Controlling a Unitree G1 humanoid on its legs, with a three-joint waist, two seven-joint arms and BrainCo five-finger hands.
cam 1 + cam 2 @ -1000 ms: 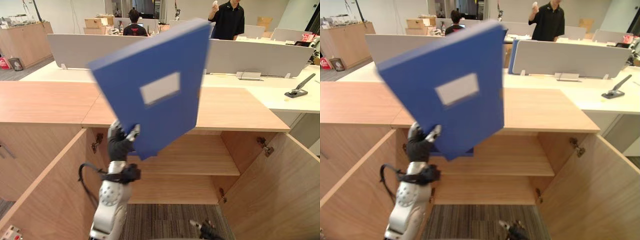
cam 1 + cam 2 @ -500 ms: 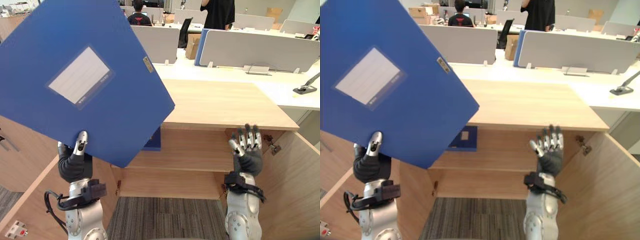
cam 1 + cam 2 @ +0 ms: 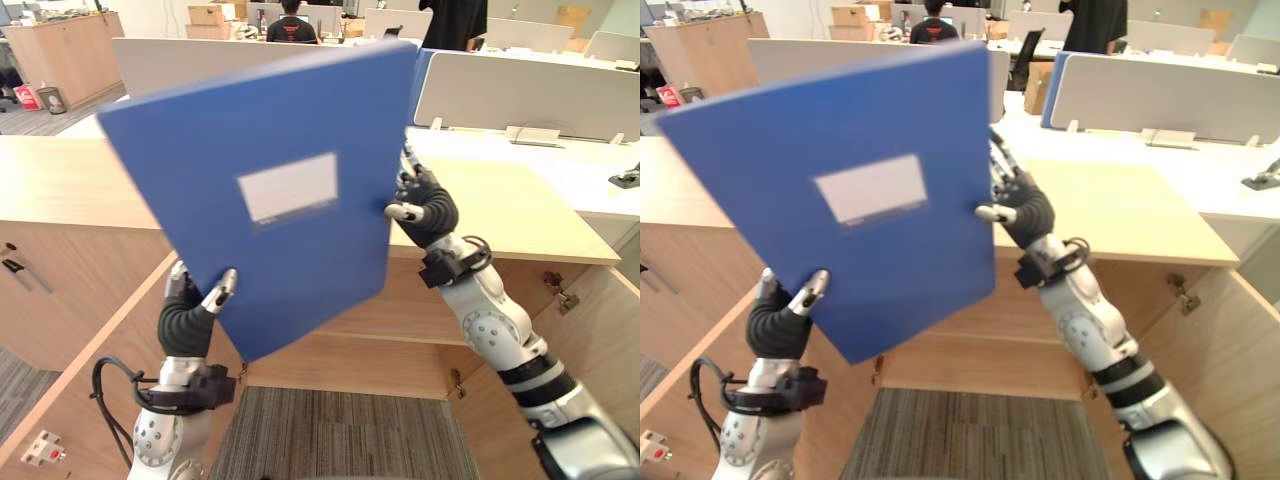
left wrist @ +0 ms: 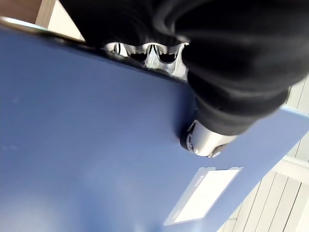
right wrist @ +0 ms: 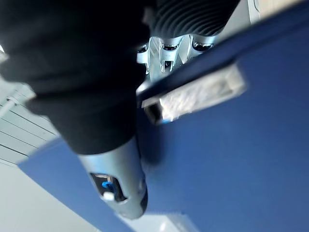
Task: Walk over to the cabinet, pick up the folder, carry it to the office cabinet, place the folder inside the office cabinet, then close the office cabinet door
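Left eye view shows the blue folder [image 3: 270,190] held up in the air in front of the robot, tilted so that its top leans to the robot's left, with the white label [image 3: 288,187] on its cover facing the head. Only the left hand has hold of it. The left hand [image 3: 185,320] grips the lower left corner, thumb laid on the front cover and fingers behind it. In the left wrist view the thumb [image 4: 205,140] presses on the blue face while the fingers [image 4: 149,53] curl over the edge. The right hand [image 3: 425,205] is open around the right edge higher up, thumb on the front and fingers tucked behind. The right wrist view shows the same open hand, thumb [image 5: 120,179] on the cover and fingers [image 5: 166,53] behind the rim.

From where I stand, the folder is above the wooden top [image 3: 520,215] of the office cabinet [image 3: 500,290] and clear of it, not inside. The cabinet stands open below: the left door [image 3: 90,390] swings out toward the robot's left, the right door [image 3: 600,340] toward its right, and a shelf [image 3: 400,340] runs across between them. Grey carpet [image 3: 340,440] lies in front of the opening.

Beyond the cabinet are pale desks with grey partitions [image 3: 530,95]. A seated person [image 3: 292,22] faces away at the far desks, and a person in black [image 3: 455,20] stands to the right of them.
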